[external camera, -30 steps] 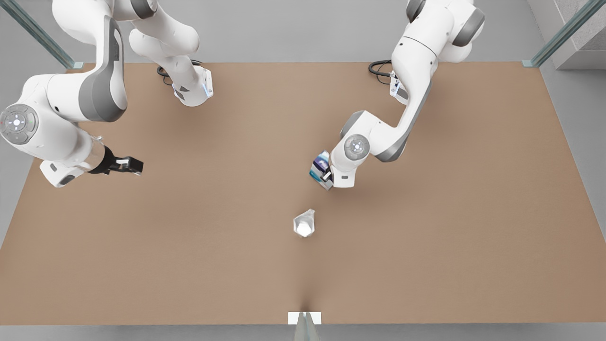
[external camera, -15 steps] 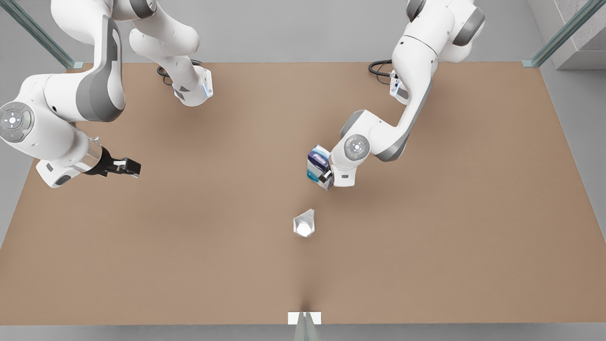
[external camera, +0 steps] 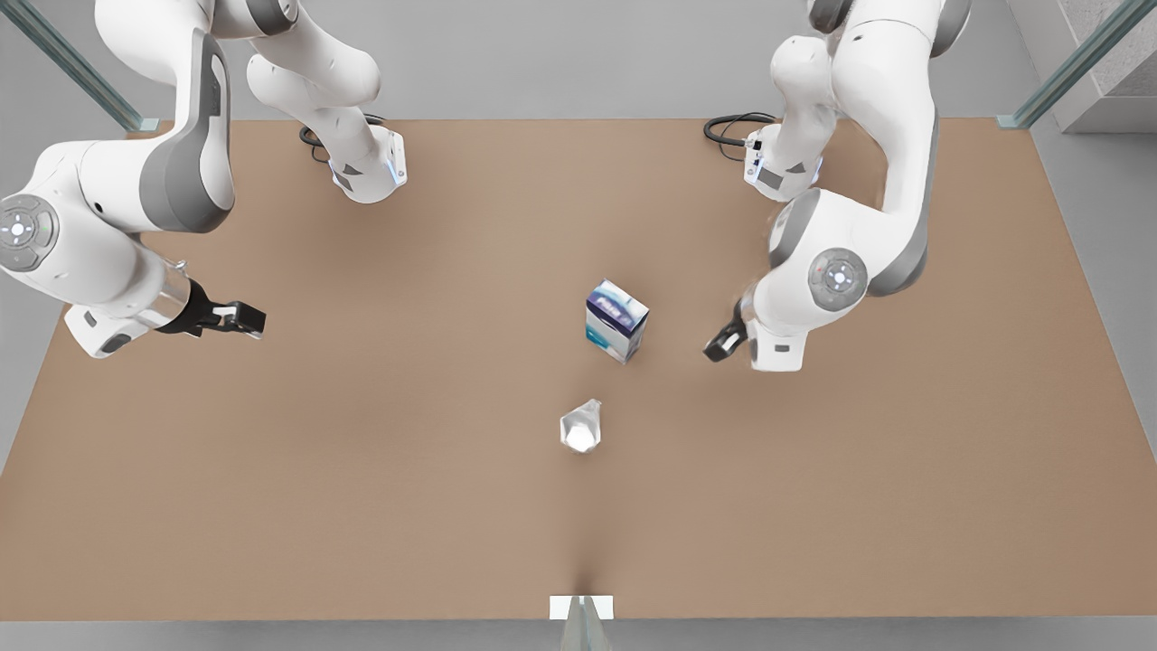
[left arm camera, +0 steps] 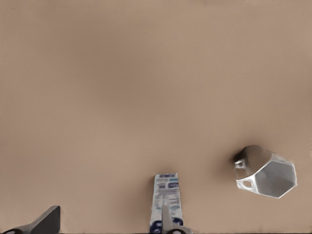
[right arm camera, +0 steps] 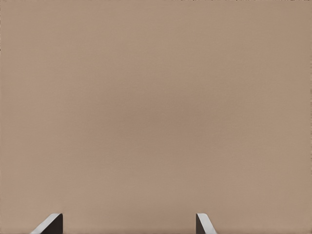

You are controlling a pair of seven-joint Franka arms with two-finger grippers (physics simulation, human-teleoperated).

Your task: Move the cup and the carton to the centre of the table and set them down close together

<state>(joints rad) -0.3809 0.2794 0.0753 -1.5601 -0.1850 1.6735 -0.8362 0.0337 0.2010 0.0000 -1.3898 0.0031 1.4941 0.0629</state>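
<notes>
The dark blue and white carton (external camera: 616,321) stands upright near the middle of the light brown table (external camera: 362,506). The pale faceted cup (external camera: 580,427) sits a short way in front of it, the two apart. My left gripper (external camera: 720,347) hangs open to the front view's right of the carton, clear of it and holding nothing. In the left wrist view the carton (left arm camera: 166,195) shows just beyond the left gripper (left arm camera: 107,222), with the cup (left arm camera: 265,170) off to one side. My right gripper (external camera: 251,318) waits open at the front view's left, over bare table (right arm camera: 156,117).
Both arm bases with black cables (external camera: 728,131) sit along the table's far edge. A small white bracket (external camera: 580,608) marks the middle of the near edge. Metal rails (external camera: 1067,63) stand at the far corners.
The left gripper let go of the carton and drew back to the front view's right. The carton went from tilted in the grip to upright on the table. The right arm barely shifted.
</notes>
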